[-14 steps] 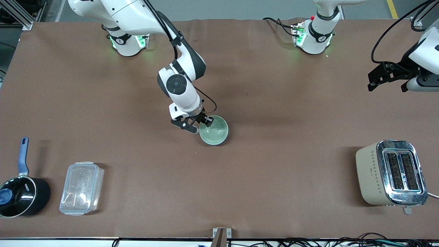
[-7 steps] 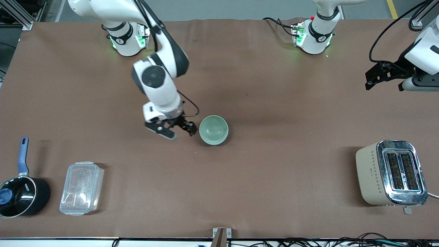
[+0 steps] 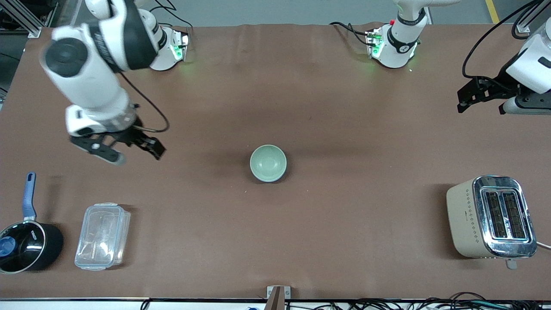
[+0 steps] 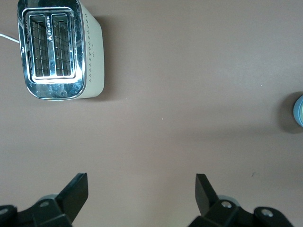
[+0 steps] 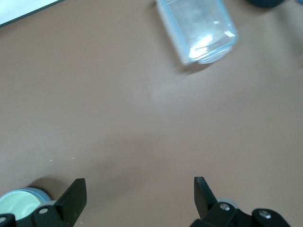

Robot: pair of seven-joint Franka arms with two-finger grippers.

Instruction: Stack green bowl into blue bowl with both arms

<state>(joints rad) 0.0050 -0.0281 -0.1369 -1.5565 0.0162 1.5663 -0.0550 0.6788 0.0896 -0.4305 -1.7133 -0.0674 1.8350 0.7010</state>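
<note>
The green bowl (image 3: 268, 162) sits mid-table, and I read a blue rim under it, so it appears already nested in the blue bowl (image 3: 270, 179); I judge the stacking done, with only parking the arms left. My right gripper (image 3: 129, 150) hangs spread wide and empty over bare mat toward the right arm's end from the bowl. My left gripper (image 3: 482, 98) waits, also spread wide, above the toaster (image 3: 490, 216). I count two bowls, one toaster, one saucepan (image 3: 26, 245), one clear container (image 3: 102, 236).
</note>
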